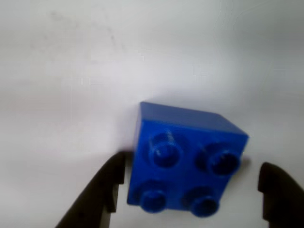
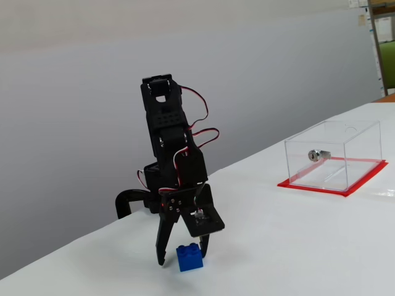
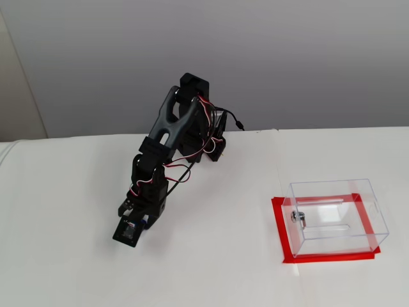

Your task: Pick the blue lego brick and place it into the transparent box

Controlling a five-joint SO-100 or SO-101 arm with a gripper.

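Note:
The blue lego brick (image 1: 185,161) stands studs-up on the white table, tilted a little in the wrist view. My gripper (image 1: 193,164) is open, lowered over it with one black finger on each side and a gap only to the right one. A fixed view shows the brick (image 2: 189,256) on the table between the tips of the gripper (image 2: 182,259). In another fixed view the gripper (image 3: 128,235) points down and hides the brick. The transparent box (image 2: 333,154) with its silver lock (image 2: 318,155) and red base (image 2: 345,189) stands far to the right, and also shows from above (image 3: 335,217).
The arm's base (image 3: 214,144) sits at the table's back edge by the grey wall. The white table (image 2: 278,246) stretches between arm and box. A shelf (image 2: 382,43) shows at the far right.

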